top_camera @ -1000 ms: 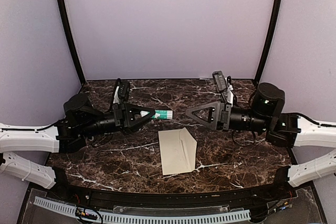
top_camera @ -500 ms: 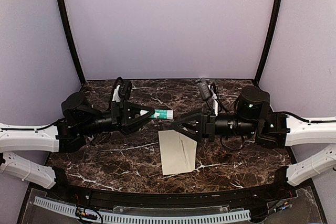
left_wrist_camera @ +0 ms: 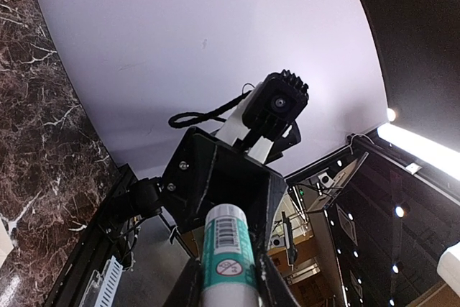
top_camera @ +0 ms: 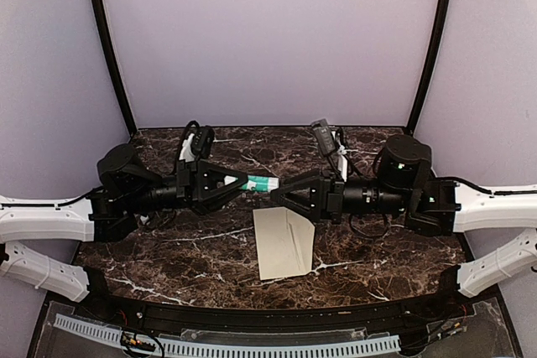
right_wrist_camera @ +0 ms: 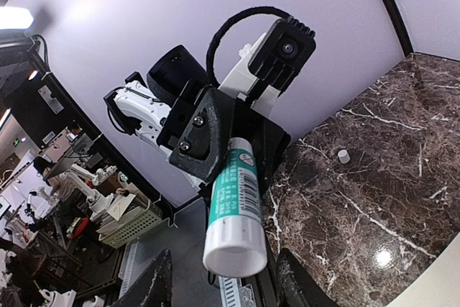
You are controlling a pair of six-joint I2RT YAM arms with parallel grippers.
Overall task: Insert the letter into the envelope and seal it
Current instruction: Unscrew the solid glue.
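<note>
The left arm (top_camera: 50, 220) reaches in well above the desk and nearly level from the left edge. The left gripper (top_camera: 239, 182) is clamped narrowly on the base of a green-and-white glue stick (top_camera: 260, 182), which it holds horizontal with the free end pointing right.

In the left wrist view the tube carries a barcode (left_wrist_camera: 226, 234) and, below it, a small red crossed-out circle (left_wrist_camera: 228, 267). In the right wrist view the same barcode sits beside a green band whose print is too small to read.

The envelope (top_camera: 283, 243) lies flat on the dark marbled desk (top_camera: 168, 249), just nearer than the two grippers. It shows a triangular fold on its right half. Whether anything is inside it cannot be told.

The right arm (top_camera: 495, 207) mirrors the left, stretched in level from the right. The right gripper (top_camera: 281, 194) has its fingers spread on either side of the stick's white end, with a gap visible. A small white cap (right_wrist_camera: 343, 155) sits alone on the desk, farther back.
</note>
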